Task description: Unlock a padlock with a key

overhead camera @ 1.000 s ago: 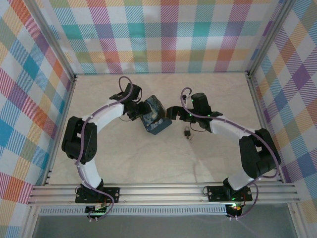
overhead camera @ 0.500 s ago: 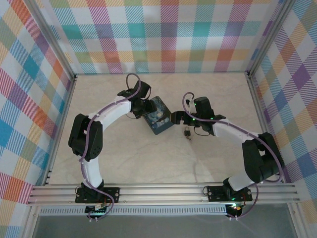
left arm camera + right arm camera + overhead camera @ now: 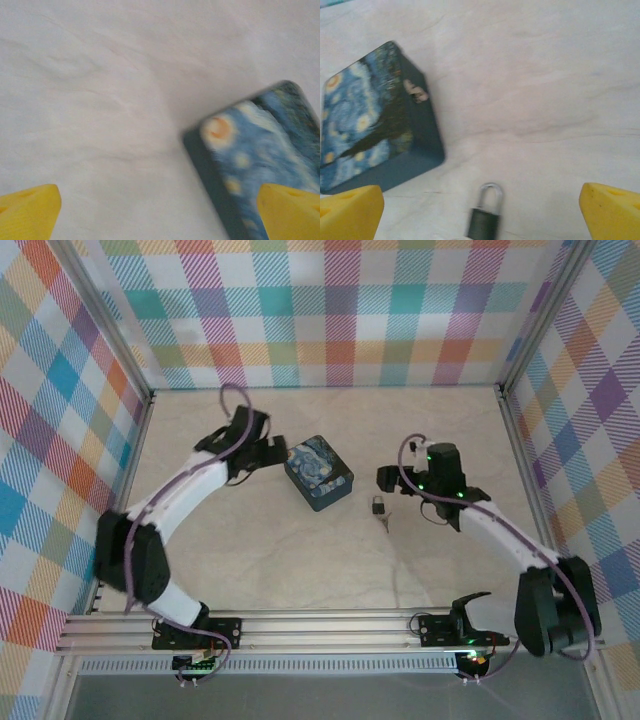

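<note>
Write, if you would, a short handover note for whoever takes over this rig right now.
Left hand: open, empty, above the table beside the painted tin.
Right hand: open, empty, near the padlock.
The padlock lies on the table right of the tin in the top view, shackle apparently closed.
Key: thin sliver on the table just nearer than the padlock.
Done: tin's lid shut. Left: nothing clear.

Plaid walls [image 3: 340,310] enclose a pale marbled table [image 3: 300,560].
</note>
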